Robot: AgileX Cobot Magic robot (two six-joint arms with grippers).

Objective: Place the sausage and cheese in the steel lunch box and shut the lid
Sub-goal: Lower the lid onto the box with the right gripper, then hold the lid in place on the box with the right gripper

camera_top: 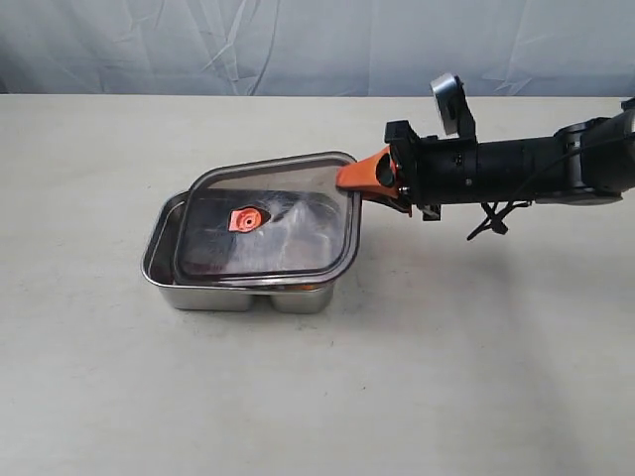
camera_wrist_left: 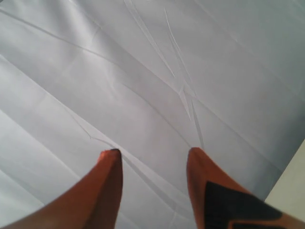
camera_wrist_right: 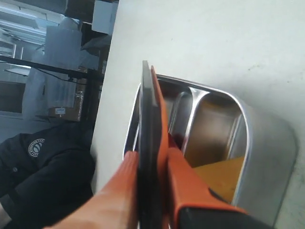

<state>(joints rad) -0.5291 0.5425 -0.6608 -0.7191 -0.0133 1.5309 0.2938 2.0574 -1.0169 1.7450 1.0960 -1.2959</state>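
One table [camera_top: 476, 377] is carrying the steel lunch box [camera_top: 164, 268] left of centre in the frame. The lid [camera_top: 288, 213] is lying tilted over it, right edge raised, with the right gripper [camera_top: 349, 180] clamping that edge. The left gripper [camera_wrist_left: 153, 151] is hanging released before grey cloth [camera_wrist_left: 143, 62]. The cheese [camera_wrist_right: 220, 172] is lying inside one compartment.

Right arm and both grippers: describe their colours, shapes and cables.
The right arm is a black cylinder with thin black cables looped beneath and a flat, oblong silver-and-black camera mounted above. The right gripper has smooth orange tapered jaws. The left gripper matches: orange pointed jaws, one with a black pad.
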